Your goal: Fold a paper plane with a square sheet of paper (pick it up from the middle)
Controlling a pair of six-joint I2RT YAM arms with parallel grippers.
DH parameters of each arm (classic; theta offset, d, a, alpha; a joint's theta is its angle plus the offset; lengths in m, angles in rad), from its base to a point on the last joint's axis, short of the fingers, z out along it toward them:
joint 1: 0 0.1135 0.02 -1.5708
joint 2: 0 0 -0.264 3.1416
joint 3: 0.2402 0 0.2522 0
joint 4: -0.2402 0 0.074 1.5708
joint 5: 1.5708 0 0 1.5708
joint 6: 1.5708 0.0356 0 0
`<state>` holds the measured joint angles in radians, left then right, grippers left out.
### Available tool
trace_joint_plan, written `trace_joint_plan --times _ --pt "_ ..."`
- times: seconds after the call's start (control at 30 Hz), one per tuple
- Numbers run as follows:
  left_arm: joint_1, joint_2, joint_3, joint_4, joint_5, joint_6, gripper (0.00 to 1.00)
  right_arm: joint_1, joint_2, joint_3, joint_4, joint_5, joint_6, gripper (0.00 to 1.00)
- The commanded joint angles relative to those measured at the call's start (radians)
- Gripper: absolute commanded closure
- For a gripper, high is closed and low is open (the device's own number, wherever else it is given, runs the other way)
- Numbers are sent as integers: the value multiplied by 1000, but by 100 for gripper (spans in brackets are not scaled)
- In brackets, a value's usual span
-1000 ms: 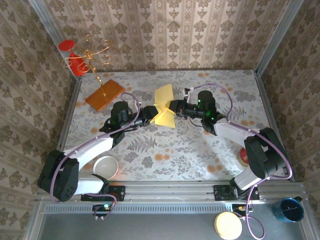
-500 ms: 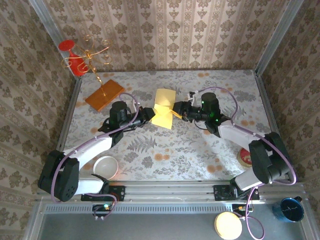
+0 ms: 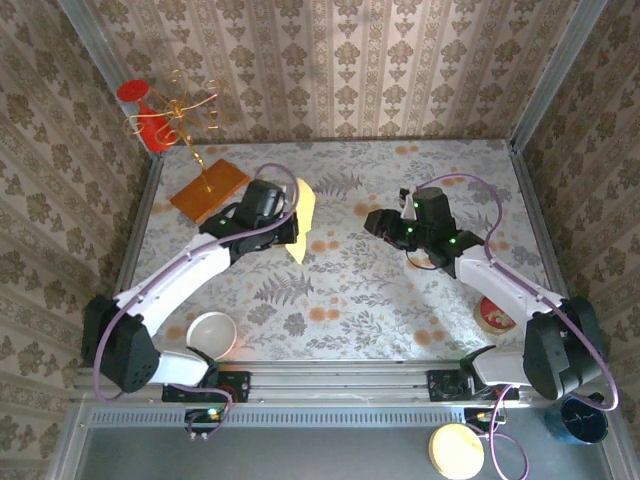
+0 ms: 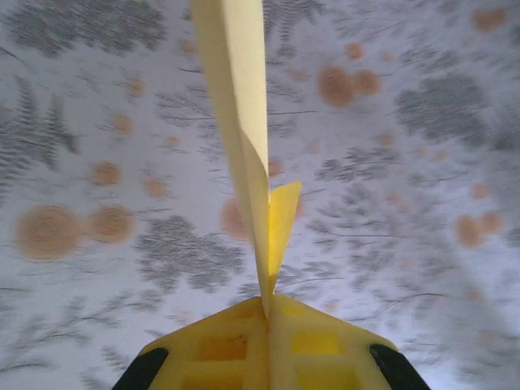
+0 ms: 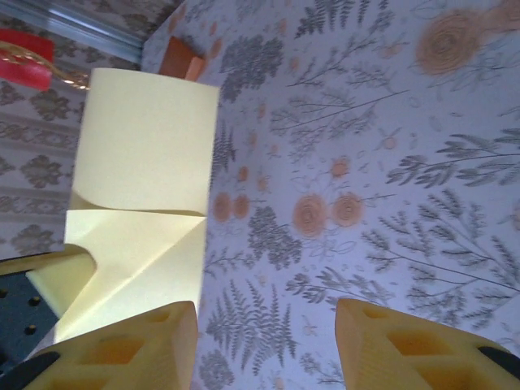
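The pale-yellow sheet of paper, partly folded, hangs on edge above the table left of centre. My left gripper is shut on it. In the left wrist view the paper rises edge-on out of the closed yellow jaws of that gripper, with a small flap bent to the right. My right gripper stands open to the right of the paper and apart from it. In the right wrist view the sheet shows a diagonal fold at the left, and the right gripper has nothing between its fingers.
An orange board with a gold wire stand lies at the back left, with a red object in the corner behind it. A white bowl sits near the left arm's base. A round roll lies at the right edge.
The right gripper let go of the paper, opened and drew back to the right. The left gripper shut on the paper and carried it left, turning it on edge.
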<state>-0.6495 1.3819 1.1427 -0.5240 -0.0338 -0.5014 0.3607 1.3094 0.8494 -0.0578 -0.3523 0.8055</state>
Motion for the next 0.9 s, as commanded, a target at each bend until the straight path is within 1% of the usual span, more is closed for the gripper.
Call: trace_joint_plan --times 0.0,0.07,0.17,0.27,0.33,0.4,0.5,0.57,0.7,0.8,0.87 --pt "-56 81 78 -280 -349 157 94 -10 -31 19 -87 88 -46 50" --pt "-93 138 127 -337 -485 164 93 -15 -38 10 -92 102 -42 50" --pt "-136 237 188 -404 -625 160 93 -31 -46 -7 -94 107 -30 50" --pt "-179 333 233 -420 -679 155 94 -51 -58 -29 -93 114 -14 50" --pt "-200 394 256 -415 -670 144 92 -66 -69 -46 -94 118 -1 51" --pt "-217 447 269 -384 -628 134 91 -82 -80 -64 -93 127 11 51" --pt "-229 504 273 -312 -489 104 87 -106 -99 -90 -101 139 27 51" --pt "-228 525 263 -245 -353 80 78 -121 -107 -104 -109 140 31 51" --pt "-220 522 231 -149 -177 40 63 -128 -108 -101 -130 141 13 52" --pt "-184 470 186 -70 -51 8 53 -127 -94 -92 -137 133 0 52" --pt "-145 415 138 -14 26 -18 49 -124 -71 -81 -132 109 -6 52"
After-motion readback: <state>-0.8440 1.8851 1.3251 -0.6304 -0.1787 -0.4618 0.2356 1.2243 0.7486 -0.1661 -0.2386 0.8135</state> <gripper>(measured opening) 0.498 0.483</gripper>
